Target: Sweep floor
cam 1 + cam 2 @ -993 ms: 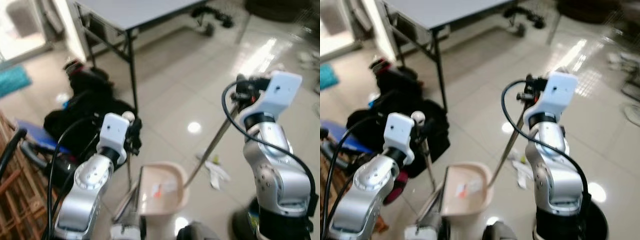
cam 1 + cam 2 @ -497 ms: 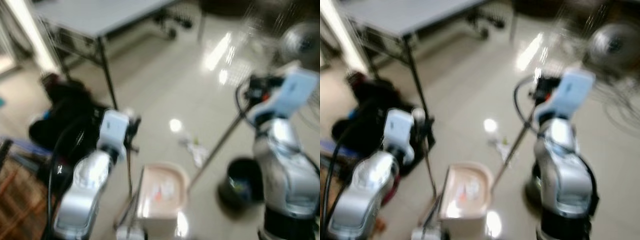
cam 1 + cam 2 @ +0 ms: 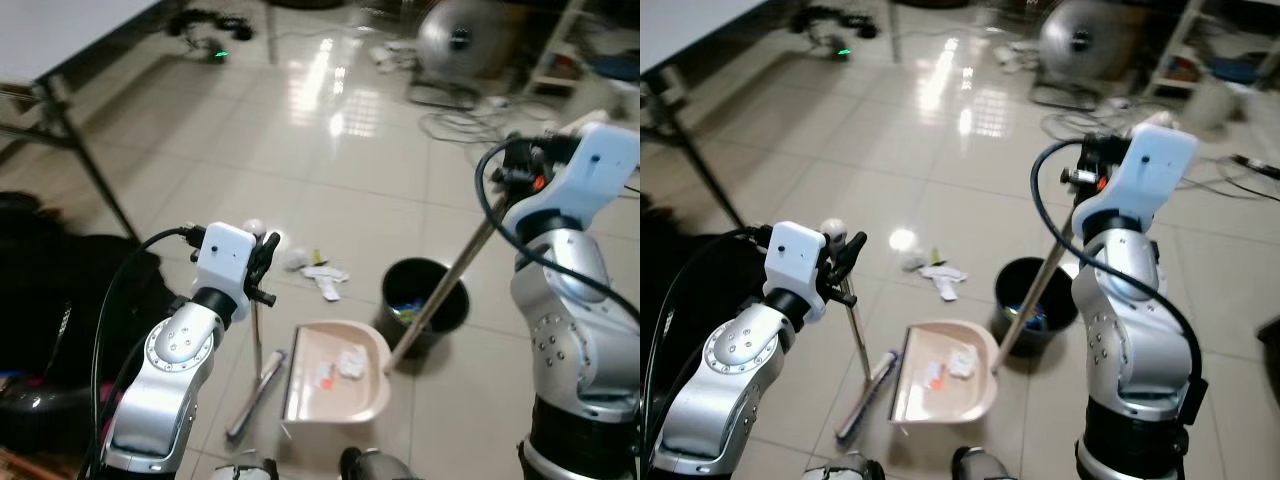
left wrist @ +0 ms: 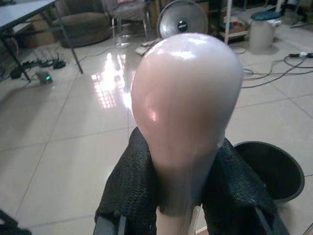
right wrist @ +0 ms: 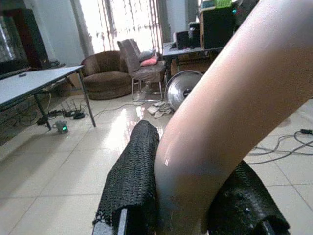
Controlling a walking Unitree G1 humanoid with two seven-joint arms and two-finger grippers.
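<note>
Left wrist view: left hand [image 4: 188,196] clamps the broom handle [image 4: 186,112] — right hand [image 5: 193,205] (likewise closed) grips the dustpan handle [image 5: 220,107].

The dustpan [image 3: 333,375] is held just off the floor [image 3: 330,160], bin [image 3: 425,300] just right behind it (scraps [image 3: 318,271] lying left of the bin).

The broom's [image 3: 445,288] head shows left of the dustpan; dustpan [image 3: 335,374] scraps stay too small to identify.

Pink dustpan [image 3: 335,372] held just above the tiled floor, scraps inside, just beside the black bin [image 3: 425,297]. Paper litter [image 3: 318,271] lies near the bin's other side.
</note>
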